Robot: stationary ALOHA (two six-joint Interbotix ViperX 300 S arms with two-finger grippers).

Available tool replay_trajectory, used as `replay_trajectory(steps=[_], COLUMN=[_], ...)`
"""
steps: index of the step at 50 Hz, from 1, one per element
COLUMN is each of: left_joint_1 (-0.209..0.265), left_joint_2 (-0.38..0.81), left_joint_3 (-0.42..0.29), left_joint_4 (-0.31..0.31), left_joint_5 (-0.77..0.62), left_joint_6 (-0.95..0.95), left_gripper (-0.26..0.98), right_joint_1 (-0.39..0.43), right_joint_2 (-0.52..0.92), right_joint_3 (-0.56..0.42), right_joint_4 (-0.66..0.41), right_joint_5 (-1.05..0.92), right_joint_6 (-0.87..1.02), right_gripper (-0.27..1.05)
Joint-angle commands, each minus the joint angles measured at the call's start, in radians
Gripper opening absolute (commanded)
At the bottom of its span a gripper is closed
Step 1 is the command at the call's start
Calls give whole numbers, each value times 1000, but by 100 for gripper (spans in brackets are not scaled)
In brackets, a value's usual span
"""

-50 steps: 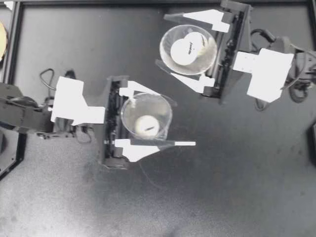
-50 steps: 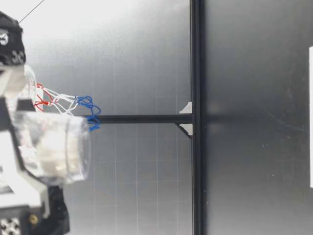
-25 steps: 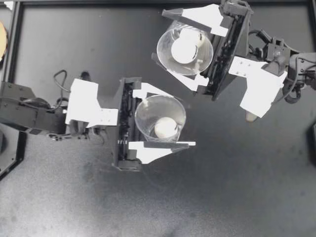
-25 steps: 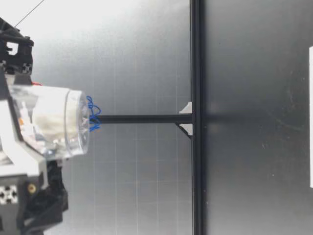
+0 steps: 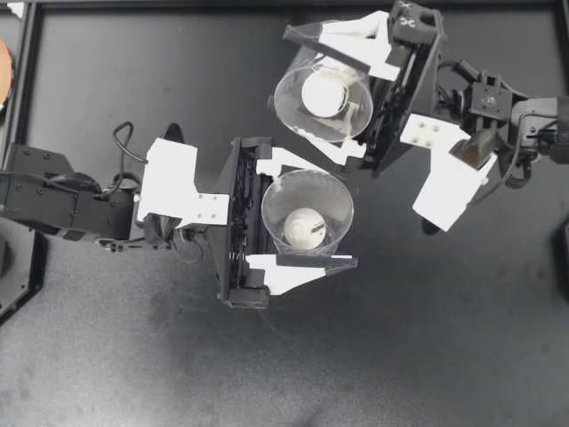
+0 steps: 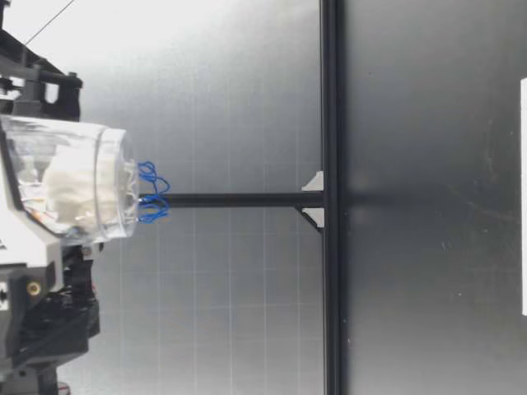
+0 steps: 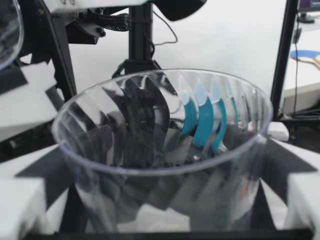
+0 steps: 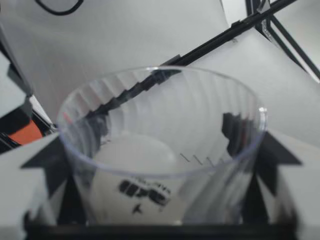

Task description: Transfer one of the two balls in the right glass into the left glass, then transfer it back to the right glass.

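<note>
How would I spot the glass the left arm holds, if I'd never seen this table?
Follow the arm entering the dark table from the left to my left hand. The left glass is the clear ribbed cup clamped between its fingers. Unlike the right glass, it hangs nearer the table's middle.

Dark matte surface (image 5: 427, 356), pale glare toward lower left of the top view. Black top rail (image 5: 178, 4) along upper edge, side rail (image 5: 27, 98) down the left. Low view: black bar (image 6: 331, 313) behind the surface, upright post (image 6: 239, 200) off it, white bracket (image 6: 314, 183) at the joint, pale wall (image 6: 230, 74) behind
</note>
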Motion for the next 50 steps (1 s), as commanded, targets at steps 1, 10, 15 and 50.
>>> replay_trajectory(steps=[1,10,15,50], left_joint_1=[-2,5,20,61], left_joint_2=[-15,-14,-12,-6], left_joint_3=[-25,-23,-12,5], left_joint_4=[0,-2,-3,-6], left_joint_5=[-5,2,8,12], left_joint_6=[2,2,0,-5], left_gripper=[77,77,77,77], right_joint_1=[-5,-5,-5,17], right_joint_2=[-8,2,3,23], right_joint_3=[-28,-28,-28,-21], right_joint_4=[-2,-2,-2,-9], right_joint_5=[-11,-11,-17,-91], right_joint_6=[-20,-69,-86,-275], right_gripper=[72,73,73,72])
